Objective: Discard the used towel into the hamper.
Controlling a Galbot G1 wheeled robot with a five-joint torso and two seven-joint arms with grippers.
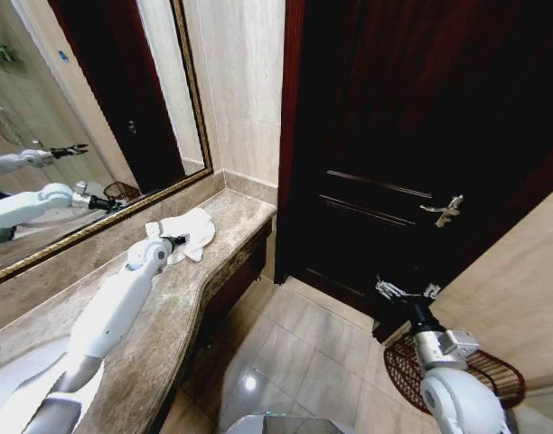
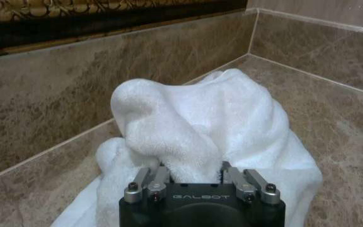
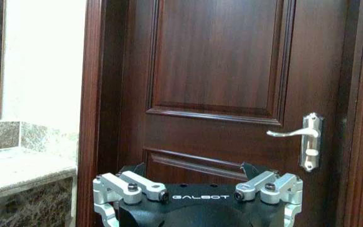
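- Head view: our left gripper [image 1: 174, 241] is out over the marble counter [image 1: 159, 334], right at the near edge of the white towel [image 1: 192, 232], which lies crumpled by the mirror [image 1: 87, 99] close to the counter's far corner.
- Left wrist view shows the fingers [image 2: 151, 178] narrowed onto a raised fold of towel [image 2: 200, 123] — we judge it pinched, though most of the cloth rests on the stone.
- Our right gripper [image 1: 405, 291] hangs low before the dark door [image 1: 421, 136], jaws spread wide and holding nothing.
- The hamper [image 1: 493, 366] sits on the floor at our right, just beside the right arm — well apart from the towel.
- So we judge the carry runs across us, left to right and downward; the left arm has the towel, the right is nearer the hamper.
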